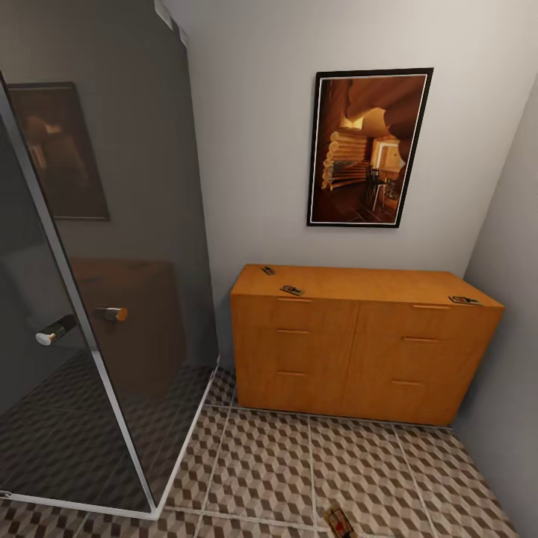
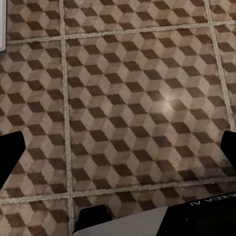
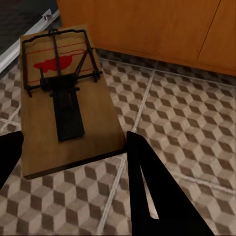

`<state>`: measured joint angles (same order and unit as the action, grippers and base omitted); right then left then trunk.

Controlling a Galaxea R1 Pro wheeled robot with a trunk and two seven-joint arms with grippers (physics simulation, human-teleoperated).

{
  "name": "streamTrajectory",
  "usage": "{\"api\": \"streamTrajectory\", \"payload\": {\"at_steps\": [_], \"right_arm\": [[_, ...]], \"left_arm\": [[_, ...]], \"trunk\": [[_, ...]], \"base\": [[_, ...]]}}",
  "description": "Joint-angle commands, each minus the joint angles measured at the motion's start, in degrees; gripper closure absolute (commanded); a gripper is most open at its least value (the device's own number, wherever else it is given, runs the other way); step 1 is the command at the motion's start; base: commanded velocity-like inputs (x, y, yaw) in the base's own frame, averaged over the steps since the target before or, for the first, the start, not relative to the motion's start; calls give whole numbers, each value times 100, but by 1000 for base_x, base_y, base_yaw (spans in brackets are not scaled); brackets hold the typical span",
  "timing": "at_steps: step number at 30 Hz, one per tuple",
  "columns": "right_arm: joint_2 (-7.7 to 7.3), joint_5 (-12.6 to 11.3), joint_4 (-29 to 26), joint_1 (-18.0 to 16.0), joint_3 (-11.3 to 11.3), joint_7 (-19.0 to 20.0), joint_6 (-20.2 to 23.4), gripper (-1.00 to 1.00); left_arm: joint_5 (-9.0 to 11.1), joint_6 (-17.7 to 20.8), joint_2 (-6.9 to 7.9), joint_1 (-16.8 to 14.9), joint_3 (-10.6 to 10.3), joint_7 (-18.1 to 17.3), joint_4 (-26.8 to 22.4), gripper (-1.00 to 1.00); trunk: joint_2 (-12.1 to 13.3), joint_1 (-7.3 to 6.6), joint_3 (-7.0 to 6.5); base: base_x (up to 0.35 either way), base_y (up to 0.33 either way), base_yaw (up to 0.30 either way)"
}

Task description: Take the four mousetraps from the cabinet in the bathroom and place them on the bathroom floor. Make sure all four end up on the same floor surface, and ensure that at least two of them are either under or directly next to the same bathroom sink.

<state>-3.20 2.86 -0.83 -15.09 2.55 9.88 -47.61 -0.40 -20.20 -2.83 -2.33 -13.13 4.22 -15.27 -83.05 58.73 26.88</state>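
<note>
Open tiled bathroom floor (image 1: 261,463) lay in front of the cabinet (image 1: 359,351), with one mousetrap (image 1: 340,521) held above it by the right gripper near the head view's lower edge. The glass shower enclosure (image 1: 97,314), with its door handle (image 1: 56,329) projecting, walled off the left side, and a grey wall closed the right, just beside the cabinet's end. Above the cabinet top the room was free up to the framed picture (image 1: 370,147); three mousetraps, at (image 1: 268,270), (image 1: 292,290) and (image 1: 464,300), lay flat on that top.

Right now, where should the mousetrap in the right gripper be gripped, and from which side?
Probably grip the mousetrap across its long board edges at the bare-wood end, approaching from that end, where the right gripper sits. The wire bar and spring crowd the far end, so fingers avoid them.
</note>
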Motion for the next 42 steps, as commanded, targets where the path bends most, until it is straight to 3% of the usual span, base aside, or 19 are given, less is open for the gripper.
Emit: {"api": "streamTrajectory", "payload": {"at_steps": [1,7,9,11,13,16,19,42], "right_arm": [[2,4,3,54,8,-39,-96,100],[17,-6,-2,292,-1,-97,-481,100],[78,-17,-11,311,-17,-385,-515,100],[171,-24,-17,321,-27,-886,-528,100],[299,-25,-20,327,-30,-1711,-531,100],[387,-20,-22,329,-24,-2343,-530,100],[425,-16,-26,330,-20,-2593,-534,100],[443,-22,-31,331,-18,-2433,-548,100]], "left_arm": [[-4,-19,2,-5,-41,44,6,-100],[-3,-19,2,-5,-41,44,6,-100],[-3,-19,2,-5,-41,44,6,-100],[-4,-19,2,-5,-37,44,6,-100],[-4,-19,2,-5,-38,44,6,-100],[-4,-19,2,-5,-40,45,6,-100],[-4,-19,2,-5,-38,46,6,-100],[2,-19,2,-5,-41,49,6,-100]], "trunk": [[-3,0,5],[-3,0,5],[-3,0,5],[-3,0,5],[-3,0,5],[-3,0,5],[-3,0,5],[-3,0,5]], "base": [[0,0,0],[0,0,0],[0,0,0],[0,0,0],[0,0,0],[0,0,0],[0,0,0],[0,0,0]]}}
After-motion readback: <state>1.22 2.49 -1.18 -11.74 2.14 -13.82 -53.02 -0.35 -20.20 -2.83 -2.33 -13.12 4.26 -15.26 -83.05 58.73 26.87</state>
